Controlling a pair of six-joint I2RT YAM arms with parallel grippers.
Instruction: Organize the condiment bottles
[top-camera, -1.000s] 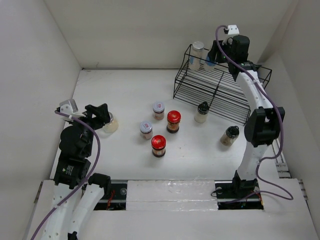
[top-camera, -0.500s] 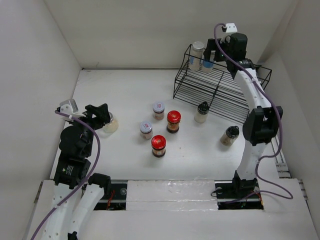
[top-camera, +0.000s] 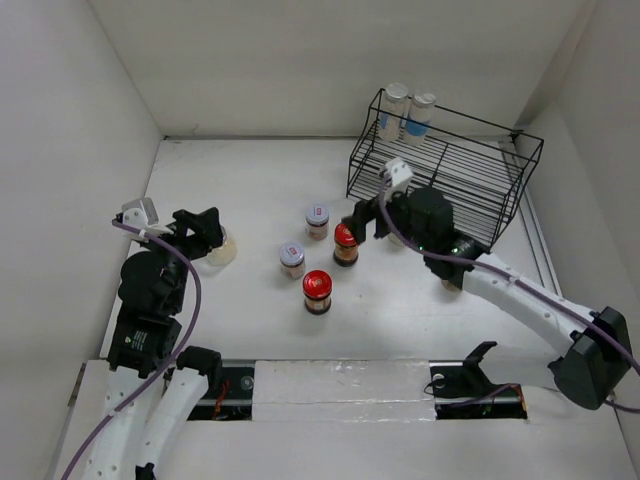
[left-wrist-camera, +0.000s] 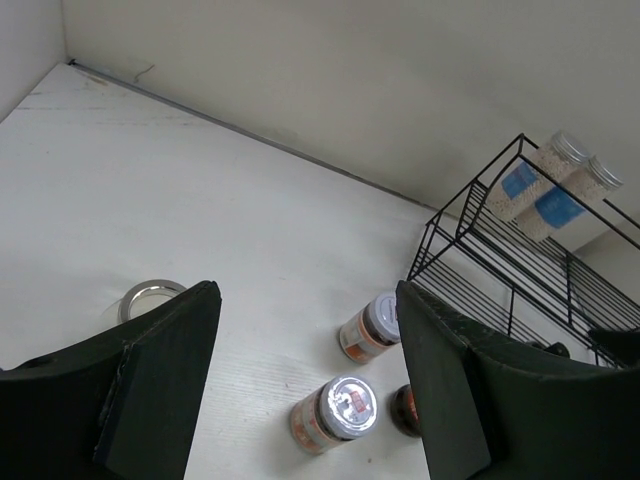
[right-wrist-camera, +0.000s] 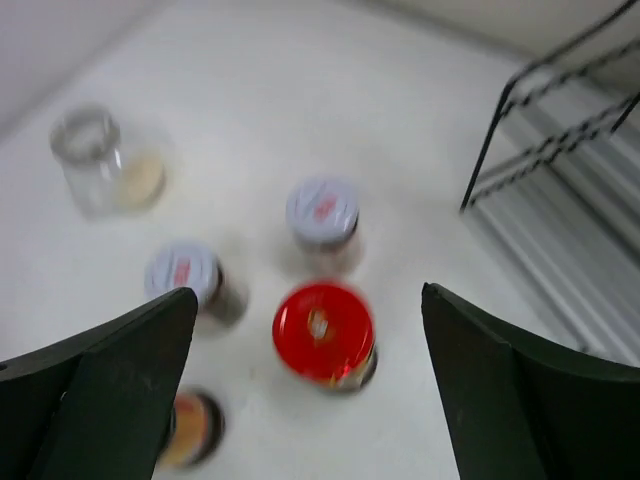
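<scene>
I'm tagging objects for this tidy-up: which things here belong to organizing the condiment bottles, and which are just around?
Belong: two blue-labelled bottles; two red-lidded jars; two silver-lidded jars; clear jar beside the left fingers; black wire rack, holding the blue-labelled bottles.
Just around: white table.

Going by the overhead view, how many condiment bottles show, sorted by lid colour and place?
Red-lidded jars: 2
Silver-lidded jars on the table: 2
Silver-lidded bottles on the rack: 2
Clear jar at far left: 1
Total: 7 in plain view; the right arm may hide others.
</scene>
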